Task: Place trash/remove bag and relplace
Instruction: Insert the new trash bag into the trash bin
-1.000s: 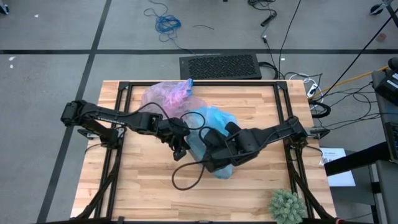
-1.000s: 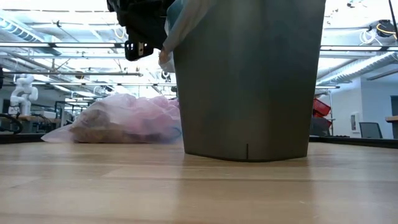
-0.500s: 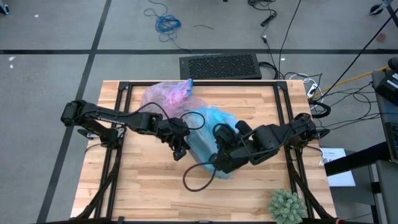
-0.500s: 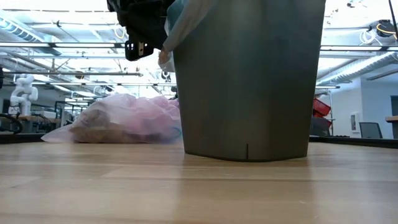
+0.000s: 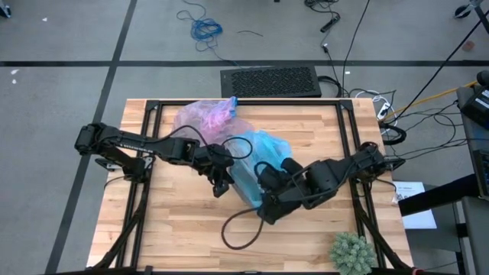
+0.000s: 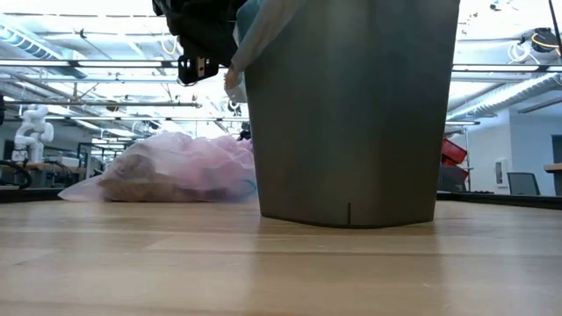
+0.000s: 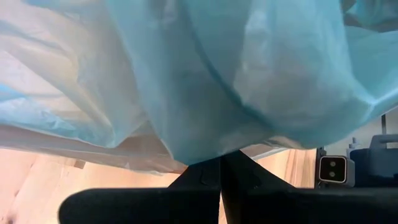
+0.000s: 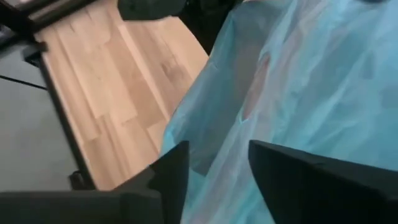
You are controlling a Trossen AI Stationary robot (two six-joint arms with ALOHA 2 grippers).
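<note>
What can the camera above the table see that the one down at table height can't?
Only the high view shows both arms, the left gripper pinching the light blue bag, the right gripper open beside it, and the green spiky plant. Only the low view shows the grey bin wall and the room behind. Both show the filled lavender-pink bag lying on the wooden table.

Both arms are showing matte black housings built from jointed segments. A black cable is looping from the right arm (image 5: 336, 169) over the bench. The left arm (image 5: 137, 145) is carrying a thin cable along its links. Each wrist view is showing two flat, dark fingers (image 8: 168, 174).
</note>
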